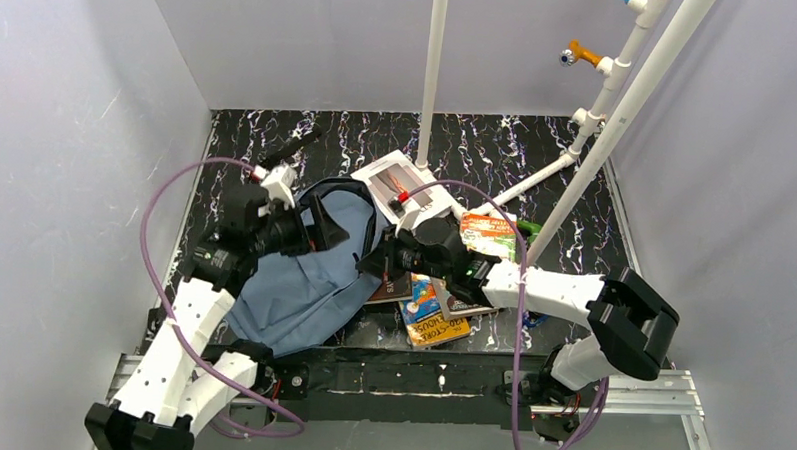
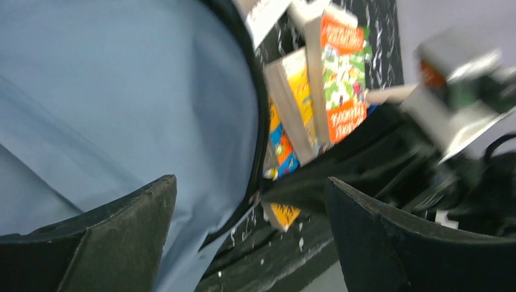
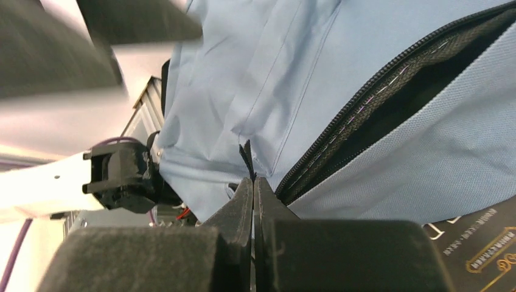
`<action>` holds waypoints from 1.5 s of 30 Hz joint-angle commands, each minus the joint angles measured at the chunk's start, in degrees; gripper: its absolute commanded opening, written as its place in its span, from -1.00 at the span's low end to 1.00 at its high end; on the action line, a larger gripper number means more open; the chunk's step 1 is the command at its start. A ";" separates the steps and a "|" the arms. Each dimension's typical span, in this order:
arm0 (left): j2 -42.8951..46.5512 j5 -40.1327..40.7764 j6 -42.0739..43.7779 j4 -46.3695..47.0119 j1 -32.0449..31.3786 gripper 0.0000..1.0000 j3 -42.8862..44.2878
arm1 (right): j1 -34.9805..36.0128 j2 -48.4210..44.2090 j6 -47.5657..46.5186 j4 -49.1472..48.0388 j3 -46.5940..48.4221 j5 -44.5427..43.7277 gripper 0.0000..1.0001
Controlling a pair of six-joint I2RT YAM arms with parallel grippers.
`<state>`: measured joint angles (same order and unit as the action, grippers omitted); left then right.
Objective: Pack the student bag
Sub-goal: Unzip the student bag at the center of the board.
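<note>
Top external view: black, white-veined bench (image 1: 537,150) carrying all the items below; both arms reach in from 6 o'clock.
Task item: soft slate-blue fabric backpack with black zip trim (image 1: 308,277), slumped flat at about 8 o'clock on the bench, its mouth turned toward 3 o'clock, where the books lie.
Left hand (image 2: 248,188): jaws spread wide with nothing between them. It hovers over the backpack's upper edge, blue cloth under one black finger (image 2: 115,237).
Right hand (image 3: 253,182): jaws pressed together on a small black tab (image 3: 246,155) at the backpack's seam, beside the parted black zip (image 3: 365,103). Judged to be pinning the mouth's edge so the soft cloth does not fold shut.
Stock to pack: loose pile of colourful paperback books (image 1: 433,311) just beside the backpack at its 3 o'clock. An orange-and-green paperback (image 1: 489,233) sits at the pile's 1 o'clock.
Other: flat white book with a picture on its cover at 12 o'clock of the pile; white plastic pipe frame (image 1: 619,103) rising toward 2 o'clock.
Interior: dark lining only; contents cannot be told.
Progress (judgement): early, since the visible books are outside.
Next (judgement): the free left hand takes a book while the right keeps the mouth held.
Risk (judgement): limp fabric may sag shut over the opening.
</note>
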<state>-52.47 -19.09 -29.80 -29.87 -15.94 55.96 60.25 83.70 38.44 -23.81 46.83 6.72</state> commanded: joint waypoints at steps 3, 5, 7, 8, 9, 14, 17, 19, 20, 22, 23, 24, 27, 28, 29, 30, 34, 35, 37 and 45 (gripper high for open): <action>5.99 -5.58 -4.79 5.76 -4.15 0.78 -14.95 | -3.12 -0.62 4.37 -1.78 5.51 -0.43 -0.97; 6.97 -0.24 -3.98 5.92 -9.30 0.79 -15.87 | -4.14 0.28 4.46 -0.79 7.70 1.36 -0.97; 5.86 5.48 -3.65 5.87 -13.87 0.80 -16.47 | -4.67 0.98 4.66 -0.29 10.01 2.48 -0.97; 4.55 6.69 -3.84 5.11 -14.87 0.79 -16.34 | -4.77 1.22 4.91 -0.19 10.72 2.91 -0.97; 3.33 7.42 -4.34 4.93 -15.38 0.76 -16.67 | -4.79 1.40 5.13 -0.29 11.29 3.24 -0.97; 0.72 11.45 -4.48 5.78 -16.36 0.17 -19.85 | -4.88 1.55 6.26 -1.94 11.34 2.61 -0.97; 1.23 11.28 -5.21 5.97 -16.42 -0.27 -21.07 | -5.58 1.79 5.46 -0.58 12.43 1.61 -0.97; 1.89 10.97 -5.52 6.36 -16.41 -0.49 -21.87 | -6.35 1.94 3.78 0.91 13.26 0.67 -0.97; 2.21 11.11 -5.53 6.54 -16.41 -0.60 -22.35 | -7.12 2.11 3.04 1.43 13.60 0.11 -0.97; 2.72 11.35 -5.28 6.27 -16.41 -0.79 -22.71 | -8.95 2.84 2.57 1.31 14.08 0.57 -0.97; 2.94 11.38 -5.27 6.22 -16.42 -0.86 -22.92 | -9.90 3.28 2.42 1.16 14.34 0.99 -0.97; 3.12 11.44 -5.45 6.22 -16.40 -0.88 -23.11 | -10.68 3.64 2.11 1.21 14.82 1.09 -0.97; 2.88 10.43 -5.58 6.05 -16.40 -0.93 -23.11 | -11.84 4.55 1.05 2.50 16.44 1.31 -0.97; 2.80 10.18 -5.80 6.16 -16.40 -0.94 -23.20 | -11.90 4.76 0.35 3.02 16.79 1.36 -0.97; 2.76 10.13 -5.87 6.51 -16.40 -0.96 -23.57 | -11.91 4.88 -0.20 3.08 16.81 1.36 -0.97; 2.80 10.25 -5.88 6.72 -16.40 -0.98 -23.94 | -11.97 4.89 -0.59 3.14 16.85 1.18 -0.97; 2.98 9.42 -6.04 6.85 -16.40 -0.84 -23.78 | -12.43 4.94 -1.58 4.41 17.66 1.56 -0.97; 2.98 8.77 -6.06 6.95 -16.40 -0.58 -23.22 | -12.44 4.98 -1.08 3.80 17.35 2.69 -0.97; 2.35 6.16 -6.35 7.14 -16.40 0.02 -21.14 | -12.35 5.27 -0.52 2.48 16.65 7.33 -0.97; 2.06 -0.08 -11.17 5.50 -15.56 0.57 -13.68 | -12.35 4.46 -1.96 0.49 12.19 12.26 -0.97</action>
<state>-52.93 -15.62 -38.11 -21.10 -32.32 38.70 48.25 89.62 37.87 -17.10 58.48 15.84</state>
